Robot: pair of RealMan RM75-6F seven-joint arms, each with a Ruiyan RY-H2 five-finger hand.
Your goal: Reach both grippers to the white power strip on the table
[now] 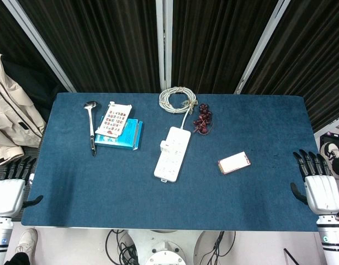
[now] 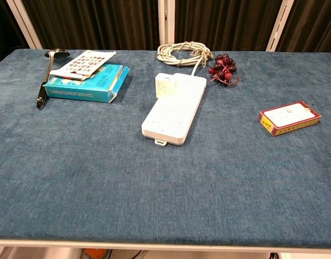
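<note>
Power strip: the white power strip lies flat mid-table, ahead of both hands and between them, its coiled cord beyond its far end.
Left hand: the left hand, at the table's edge, is empty, fingers spread.
Right hand: the right hand is likewise empty, fingers apart.
Approach: bring the 2 hands inward together, low.
Hazard: the small box lies between the right hand and the strip.

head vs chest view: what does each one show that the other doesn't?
Head only: left hand and right hand, both open, flanking the table; beige jacket at left.
Chest only: nothing extra, just a closer, lower angle.
Both: white power strip with coiled cable, metal ladle, blue box, dark red grape bunch, small red-and-white box, blue table.
</note>
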